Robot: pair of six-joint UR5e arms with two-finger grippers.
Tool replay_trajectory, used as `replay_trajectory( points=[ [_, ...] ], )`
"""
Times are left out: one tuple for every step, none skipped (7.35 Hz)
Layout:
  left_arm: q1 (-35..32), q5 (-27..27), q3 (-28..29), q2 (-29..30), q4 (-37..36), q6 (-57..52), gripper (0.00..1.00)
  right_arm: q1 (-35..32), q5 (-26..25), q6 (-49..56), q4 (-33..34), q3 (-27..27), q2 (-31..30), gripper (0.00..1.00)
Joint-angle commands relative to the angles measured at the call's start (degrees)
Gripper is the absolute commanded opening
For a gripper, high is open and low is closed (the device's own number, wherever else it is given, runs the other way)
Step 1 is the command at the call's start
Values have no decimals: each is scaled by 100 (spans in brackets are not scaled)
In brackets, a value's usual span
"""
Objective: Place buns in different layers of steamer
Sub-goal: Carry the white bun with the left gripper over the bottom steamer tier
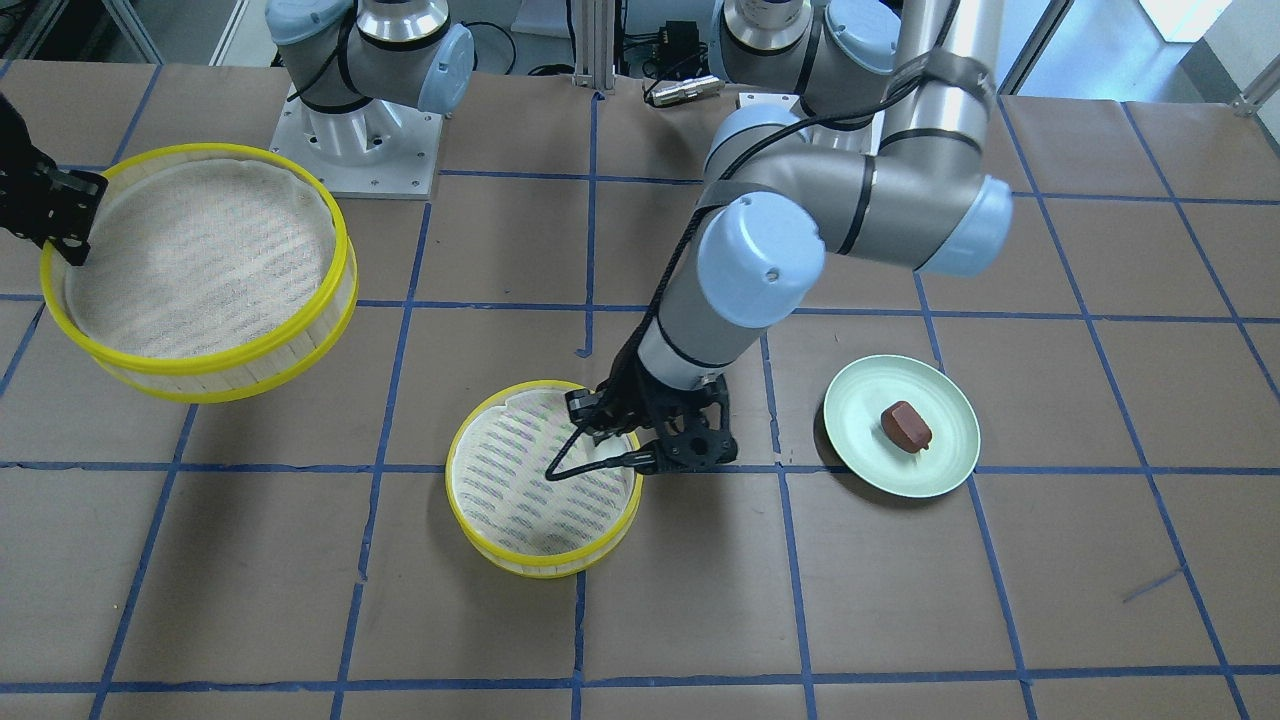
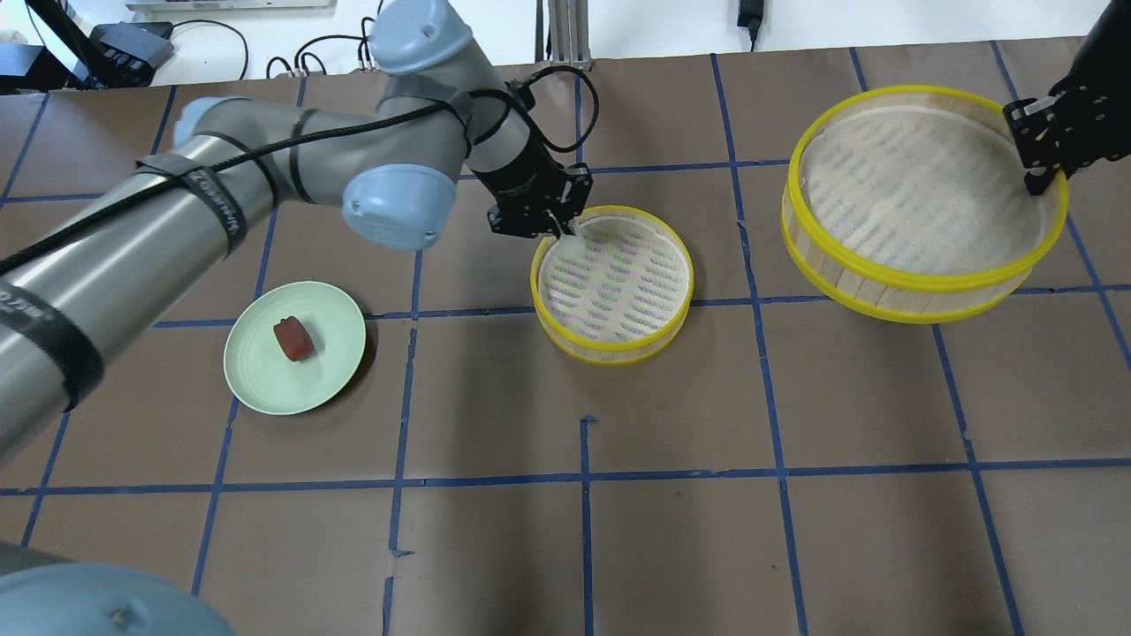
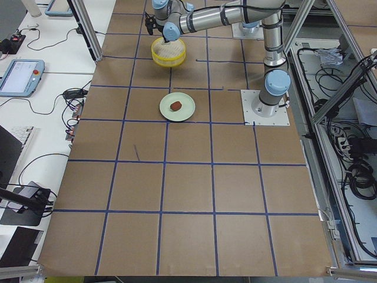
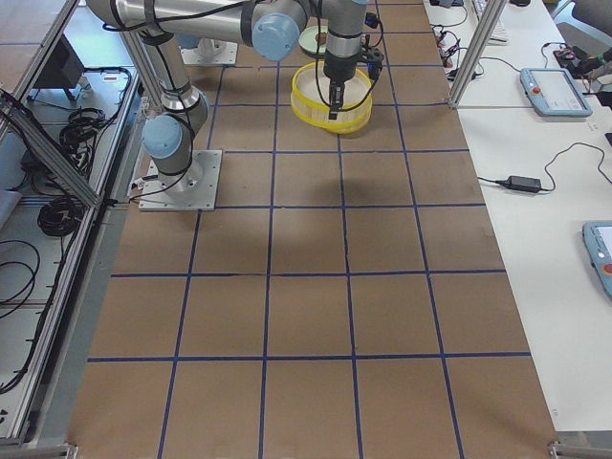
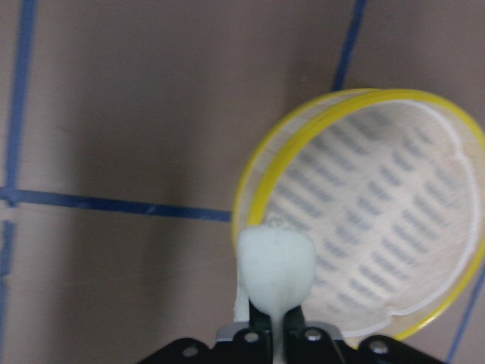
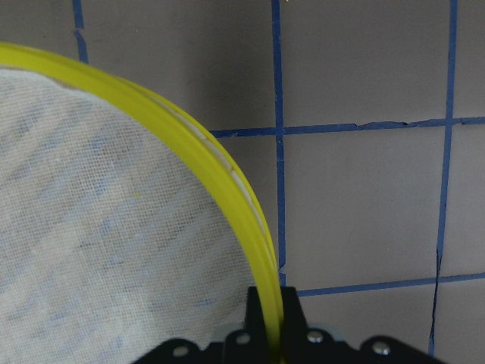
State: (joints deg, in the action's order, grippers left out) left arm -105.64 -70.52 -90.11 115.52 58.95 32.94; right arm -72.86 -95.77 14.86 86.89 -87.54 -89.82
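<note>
My left gripper [image 2: 565, 231] is shut on the white bun [image 5: 276, 262] and holds it over the left rim of the smaller steamer layer [image 2: 612, 344], which rests on the table. In the front-facing view this layer [image 1: 480, 530] lies just left of the gripper. The reddish-brown bun [image 2: 293, 338] lies on the pale green plate [image 2: 256, 380]; it also shows in the front-facing view [image 1: 905, 425]. My right gripper [image 2: 1034, 181] is shut on the yellow rim of the larger steamer layer [image 2: 884, 274] and holds it tilted above the table; the wrist view shows that rim [image 6: 227, 182] between the jaws.
The table is brown paper with a blue tape grid. The arm bases [image 1: 355, 140] stand at the robot's side. In the side views, tablets and cables lie on the white benches [image 3: 23, 76] beyond the table's far edge.
</note>
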Motion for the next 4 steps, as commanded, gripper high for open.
replay_trajectory(
  points=[
    [-316, 100, -86, 374, -436, 319, 48, 0, -21, 0, 3, 9, 8, 15],
    [-343, 82, -86, 453, -490, 293, 89, 0, -21, 0, 3, 0, -1, 15],
    [-352, 91, -86, 462, -534, 292, 93, 0, -21, 0, 3, 0, -1, 15],
    [-352, 91, -86, 445, -543, 292, 95, 0, -12, 0, 3, 0, -1, 16]
  ],
)
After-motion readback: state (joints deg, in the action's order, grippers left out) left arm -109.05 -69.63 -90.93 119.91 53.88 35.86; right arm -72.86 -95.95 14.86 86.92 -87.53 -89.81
